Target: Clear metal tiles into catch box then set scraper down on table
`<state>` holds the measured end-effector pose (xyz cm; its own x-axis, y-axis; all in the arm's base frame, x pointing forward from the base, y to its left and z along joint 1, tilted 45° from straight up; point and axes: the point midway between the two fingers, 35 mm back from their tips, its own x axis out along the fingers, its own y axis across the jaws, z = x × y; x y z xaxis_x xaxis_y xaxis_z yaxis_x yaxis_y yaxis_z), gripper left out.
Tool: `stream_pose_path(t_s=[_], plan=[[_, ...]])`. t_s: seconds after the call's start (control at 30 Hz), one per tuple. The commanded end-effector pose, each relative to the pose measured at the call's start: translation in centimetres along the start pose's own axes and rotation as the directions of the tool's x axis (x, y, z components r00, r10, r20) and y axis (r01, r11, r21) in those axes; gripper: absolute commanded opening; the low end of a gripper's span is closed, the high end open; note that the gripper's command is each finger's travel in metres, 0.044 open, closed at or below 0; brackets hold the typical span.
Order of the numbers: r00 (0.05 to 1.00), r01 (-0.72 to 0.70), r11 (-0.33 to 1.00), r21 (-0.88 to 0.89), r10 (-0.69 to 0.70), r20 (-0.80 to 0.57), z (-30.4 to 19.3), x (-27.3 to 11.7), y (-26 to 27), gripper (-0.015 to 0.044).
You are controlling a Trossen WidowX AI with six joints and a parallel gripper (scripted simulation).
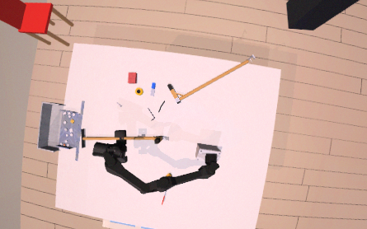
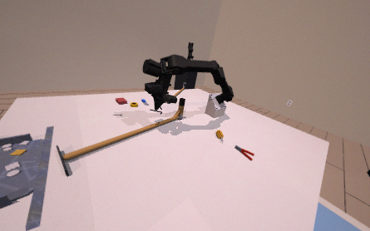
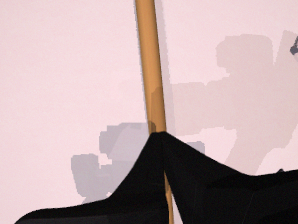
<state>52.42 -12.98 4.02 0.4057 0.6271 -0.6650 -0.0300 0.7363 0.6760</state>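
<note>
- i'm live over the table, my claw (image 1: 120,135) (image 2: 157,108) (image 3: 157,139) fully closed, fingertips together, nothing between them
- right beneath, the long scraper (image 1: 103,138) (image 2: 120,138) (image 3: 151,60) lies on the table: smooth, round, honey-brown wooden shaft, out of my grasp
- its flat dark blade (image 1: 83,137) (image 2: 62,161) sits just beside the bench plate; the other end kinks up into a black grip (image 2: 182,102)
- and there's the steel bench plate (image 1: 77,128) (image 2: 21,176), blue-grey, streaky, with raised side walls
- metal tiles are scattered over it, pale discs and squarish bits, plus one yellow tile (image 1: 72,121) (image 2: 18,152)
- beyond the plate, the catch box (image 1: 49,125) gapes, grey and straight-sided
- a second wooden-shafted tool (image 1: 216,78) slants across the table, well apart from my scraper
- off to that side: a red block (image 1: 132,77) (image 2: 121,100), a yellow ring (image 1: 136,91) (image 2: 131,105), a small blue-ended thing (image 1: 153,86) (image 2: 144,101)
- opposite them, red-handled pliers (image 1: 163,199) (image 2: 248,152) lie near a small yellow item (image 1: 169,175) (image 2: 219,134)
- along the scraper's shaft, i see nothing piled on the wood
</note>
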Motion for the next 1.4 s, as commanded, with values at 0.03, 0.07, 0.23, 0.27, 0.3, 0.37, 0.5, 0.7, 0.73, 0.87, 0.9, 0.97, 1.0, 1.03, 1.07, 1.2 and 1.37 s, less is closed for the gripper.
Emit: stream_pose_path(t_s=[0.03, 0.07, 0.23, 0.27, 0.3, 0.37, 0.5, 0.7, 0.73, 0.87, 0.9, 0.97, 1.0, 1.03, 1.07, 1.2, 1.37], plan=[[1.0, 0.0, 1.0, 0.0, 0.0, 0.0, 0.0, 0.0, 0.0, 0.0], [1.0, 0.0, 1.0, 0.0, 0.0, 0.0, 0.0, 0.0, 0.0, 0.0], [1.0, 0.0, 1.0, 0.001, 0.0, 0.002, 0.0, -0.1, 0.0, 0.0026], [1.0, 0.0, 1.0, 0.003, 0.0, 0.007, 0.1, -0.2, -0.1, 0.0053], [1.0, 0.0, 1.0, 0.006, 0.0, 0.017, 0.1, -0.6, -0.2, 0.0079], [0.999, -0.001, 1.0, 0.013, 0.0, 0.039, 0.3, -1.3, -0.5, 0.0131], [0.997, -0.002, 1.0, 0.028, 0.0, 0.083, 0.5, -2.8, -1.0, 0.0236], [0.989, -0.005, 0.999, 0.048, -0.002, 0.147, 0.7, -5.1, -1.8, 0.0394], [0.987, -0.006, 0.999, 0.051, -0.002, 0.158, 0.7, -5.5, -1.9, 0.042], [0.98, -0.009, 0.998, 0.063, -0.004, 0.2, 0.7, -7.0, -2.3, 0.044], [0.978, -0.009, 0.998, 0.066, -0.005, 0.21, 0.6, -7.4, -2.4, 0.044], [0.973, -0.011, 0.997, 0.072, -0.006, 0.231, 0.6, -8.2, -2.7, 0.044], [0.971, -0.012, 0.997, 0.074, -0.007, 0.241, 0.6, -8.6, -2.8, 0.044], [0.968, -0.012, 0.997, 0.077, -0.007, 0.251, 0.5, -9.0, -2.9, 0.044], [0.965, -0.013, 0.997, 0.08, -0.008, 0.261, 0.5, -9.3, -3.0, 0.044], [0.954, -0.017, 0.996, 0.09, -0.011, 0.301, 0.3, -10.8, -3.3, 0.044], [0.937, -0.021, 0.995, 0.101, -0.016, 0.349, -0.1, -12.7, -3.8, 0.044]])
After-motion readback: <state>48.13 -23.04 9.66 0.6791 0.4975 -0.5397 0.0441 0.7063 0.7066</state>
